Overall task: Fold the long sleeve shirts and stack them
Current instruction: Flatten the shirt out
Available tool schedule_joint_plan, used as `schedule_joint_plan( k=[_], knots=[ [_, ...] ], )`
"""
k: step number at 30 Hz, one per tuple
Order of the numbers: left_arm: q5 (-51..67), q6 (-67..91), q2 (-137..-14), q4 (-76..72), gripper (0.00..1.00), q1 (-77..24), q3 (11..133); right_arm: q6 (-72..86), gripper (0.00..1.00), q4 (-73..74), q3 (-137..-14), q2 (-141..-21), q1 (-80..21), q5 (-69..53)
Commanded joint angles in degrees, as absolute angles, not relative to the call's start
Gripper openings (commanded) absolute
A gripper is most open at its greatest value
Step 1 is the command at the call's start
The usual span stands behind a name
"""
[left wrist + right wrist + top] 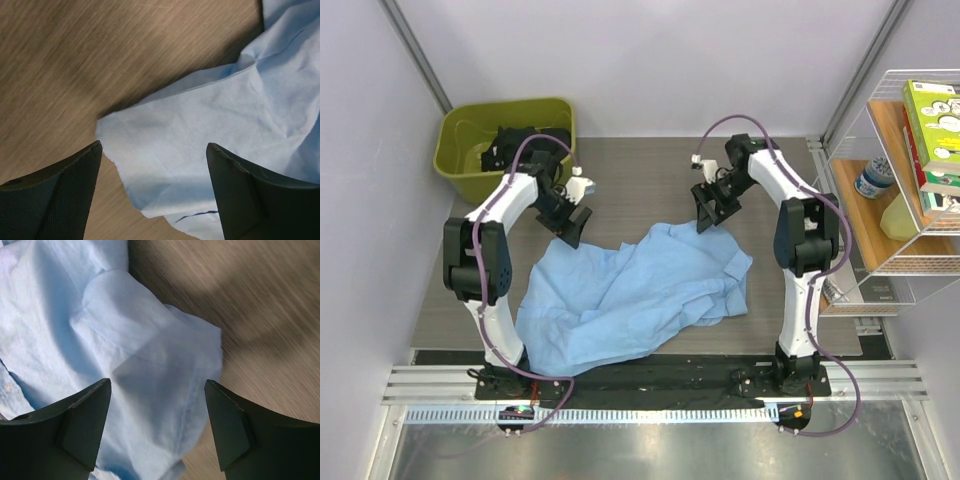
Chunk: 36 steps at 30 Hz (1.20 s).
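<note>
The wooden counter [650,165] carries one light blue long sleeve shirt [630,290], which lies crumpled and spread out near the front edge, about the middle. A green bin [470,150] stands at the far left corner. The left fingers [572,224] hang over the far left edge of the shirt, and the right fingers [708,210] over its far right part. Both pairs are spread wide and hold nothing.

One shirt [630,295], one bin [505,105], one shelf [855,215]
</note>
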State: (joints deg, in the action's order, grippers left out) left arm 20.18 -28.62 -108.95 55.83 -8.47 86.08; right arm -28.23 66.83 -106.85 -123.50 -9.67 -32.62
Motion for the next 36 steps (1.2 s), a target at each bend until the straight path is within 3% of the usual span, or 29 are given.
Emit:
schedule_joint_plan(
  k=[1, 3, 5, 12, 15, 16, 18, 19, 21, 25, 27, 29, 31, 33, 35, 36],
  knots=[
    [16.88, -34.0, -110.3, 52.31, 0.84, -9.31, 88.25, -26.02, 0.8, 65.04, -104.95, -122.52, -12.56, -35.42],
    [17.05, -36.37, -110.56, 50.81, 0.84, -9.84, 86.67, -25.58, 0.77, 64.25, -103.1, -122.69, -13.01, -35.94],
    [16.96, -37.96, -111.44, 49.05, 0.81, -10.37, 85.78, -24.96, 0.67, 64.25, -102.14, -122.96, -13.18, -36.73],
    [18.72, -46.14, -113.2, 48.08, 0.73, -11.6, 82.01, -26.54, 0.23, 65.04, -98.53, -118.75, -12.92, -36.48],
    [17.93, -47.64, -113.38, 48.43, 0.5, -11.95, 80.86, -26.89, 0.05, 65.65, -98.17, -116.81, -12.22, -36.39],
    [18.1, -47.46, -113.29, 48.95, 0.37, -11.95, 81.12, -26.98, 0.04, 65.92, -98.61, -116.37, -11.96, -36.21],
    [18.63, -47.03, -111.98, 51.06, 0.24, -11.87, 81.47, -27.25, 0.01, 67.23, -99.14, -114.71, -10.64, -36.04],
    [18.81, -46.33, -111.28, 51.85, 0.09, -11.95, 82.0, -27.42, 0.01, 67.58, -99.84, -114.09, -10.03, -35.43],
    [19.69, -45.1, -108.3, 53.34, 0.0, -11.69, 83.05, -27.51, 0.01, 67.94, -101.16, -112.34, -8.19, -34.37],
    [21.45, -37.46, -107.22, 52.04, 0.0, -11.16, 93.83, -26.55, 0.01, 67.76, -114.37, -114.33, -6.24, -30.16],
    [21.01, -29.38, -109.06, 50.54, 0.0, -10.99, 106.82, -24.1, 0.01, 67.76, -122.83, -116.71, -5.8, -29.18],
    [21.44, -23.59, -113.63, 49.05, 0.0, -10.72, 117.02, -21.81, 0.01, 68.03, -138.9, -121.63, -5.1, -27.87],
    [23.19, -15.23, -119.06, 48.87, 0.0, -10.37, 134.94, -18.38, 0.01, 67.68, -153.89, -124.88, -3.96, -26.81],
    [24.08, -7.52, -121.46, 46.95, 0.0, -10.2, 148.46, -14.44, 0.01, 61.64, -156.88, -122.71, -2.99, -25.66],
    [24.78, -2.05, -117.97, 37.04, 0.0, -9.58, 148.81, -11.18, 0.01, 48.74, -147.61, -112.67, -0.81, -28.1],
    [25.05, 2.68, -115.43, 32.13, 0.0, -8.8, 141.84, -8.64, 0.01, 43.73, -142.17, -108.76, 0.78, -28.3]
  ],
)
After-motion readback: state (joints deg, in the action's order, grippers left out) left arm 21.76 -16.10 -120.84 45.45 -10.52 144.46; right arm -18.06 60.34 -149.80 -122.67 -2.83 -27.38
